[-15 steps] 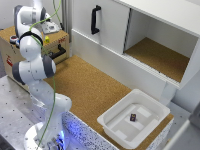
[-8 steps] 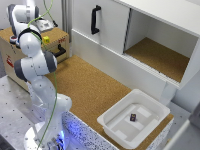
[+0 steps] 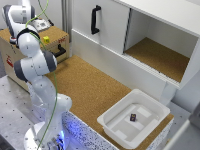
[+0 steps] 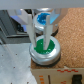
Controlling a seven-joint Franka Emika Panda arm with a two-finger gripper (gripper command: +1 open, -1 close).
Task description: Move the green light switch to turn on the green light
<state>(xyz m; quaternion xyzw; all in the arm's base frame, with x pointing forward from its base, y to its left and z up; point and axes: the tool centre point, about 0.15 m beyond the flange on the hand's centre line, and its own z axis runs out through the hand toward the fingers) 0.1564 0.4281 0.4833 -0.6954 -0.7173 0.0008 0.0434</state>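
Observation:
In the wrist view my gripper [image 4: 40, 43] points down at a round green dome [image 4: 44, 50] set in a grey ring, on top of a wooden box [image 4: 60, 75]. The two white fingers [image 4: 33, 34] stand a little apart, with nothing held, their tips just over the dome. A second round blue-green dome [image 4: 44, 19] sits behind it. No separate switch lever shows. In the exterior view the arm [image 3: 30, 60] reaches over the wooden box [image 3: 30, 47] at the exterior view's left. The hand [image 3: 17, 14] is at the top corner and its fingers are hidden.
On the box stands a small yellow block [image 3: 46, 39]; a black handle [image 3: 60, 50] is on the box's front. A white cabinet with a black door handle [image 3: 94, 19] and an open compartment [image 3: 160, 57] stands behind. A white tray [image 3: 115, 120] holds a small dark object [image 3: 133, 118].
The arm's upper part has shifted a little toward the exterior view's left, over the wooden box. Nothing else has moved.

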